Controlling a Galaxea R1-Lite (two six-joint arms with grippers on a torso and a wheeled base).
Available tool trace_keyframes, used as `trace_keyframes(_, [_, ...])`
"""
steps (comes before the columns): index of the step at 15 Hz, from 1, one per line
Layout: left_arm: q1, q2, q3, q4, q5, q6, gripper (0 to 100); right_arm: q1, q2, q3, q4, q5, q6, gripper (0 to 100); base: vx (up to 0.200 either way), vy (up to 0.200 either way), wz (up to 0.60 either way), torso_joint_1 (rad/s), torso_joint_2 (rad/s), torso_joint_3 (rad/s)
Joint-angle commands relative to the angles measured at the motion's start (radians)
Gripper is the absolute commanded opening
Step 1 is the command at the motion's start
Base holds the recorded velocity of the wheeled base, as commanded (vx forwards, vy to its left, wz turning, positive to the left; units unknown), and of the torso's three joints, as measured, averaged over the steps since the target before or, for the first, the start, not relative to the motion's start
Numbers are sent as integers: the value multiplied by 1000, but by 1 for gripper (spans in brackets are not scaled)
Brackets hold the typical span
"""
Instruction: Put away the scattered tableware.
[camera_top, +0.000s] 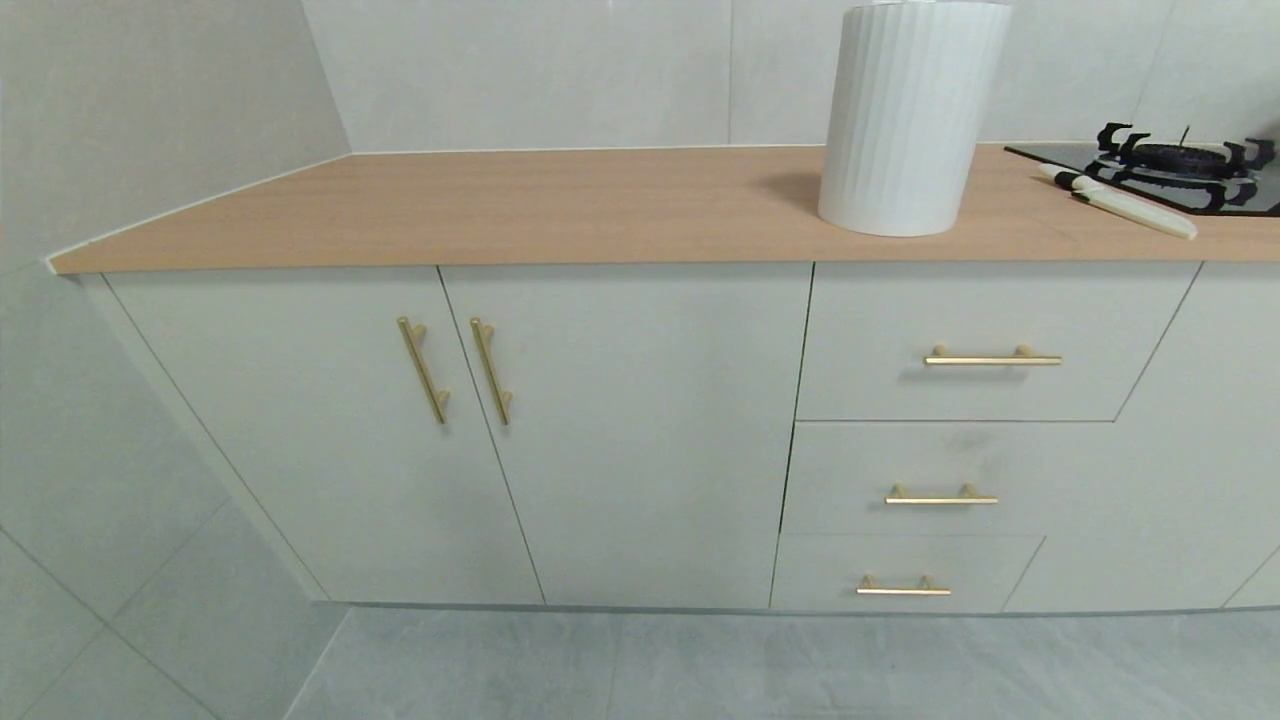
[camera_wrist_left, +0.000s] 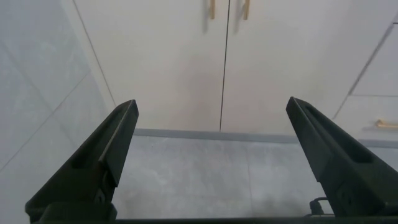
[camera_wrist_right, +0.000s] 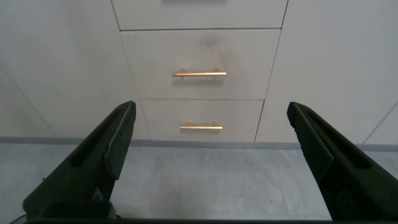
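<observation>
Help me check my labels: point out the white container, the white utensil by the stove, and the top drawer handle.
white container (camera_top: 905, 130), head view, middle of its ribbed side.
white utensil (camera_top: 1118, 202), head view, mid-length of its body.
top drawer handle (camera_top: 992, 359), head view, middle of the bar.

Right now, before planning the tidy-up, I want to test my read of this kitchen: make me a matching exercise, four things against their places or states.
Things: 1 canister; 2 utensil; 3 top drawer; 4 left gripper.
States: A open, facing the doors; B lying at the edge of the stove; C upright on the countertop; D shut.
Pairs: 1-C; 2-B; 3-D; 4-A.
</observation>
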Motion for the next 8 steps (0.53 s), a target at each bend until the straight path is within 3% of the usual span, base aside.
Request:
trace_keyframes(1, [0, 2, 0, -2, 0, 0, 100, 1, 2, 0, 0, 1, 1, 100, 200, 0, 0, 2, 2, 2])
trace_keyframes(5, [0, 2, 0, -2, 0, -4, 100, 1, 2, 0, 0, 1, 1, 100, 200, 0, 0, 6, 0, 2])
trace_keyframes(8, [0, 2, 0, -2, 0, -6, 100, 1, 2, 0, 0, 1, 1, 100, 0, 0, 0, 0, 0, 0])
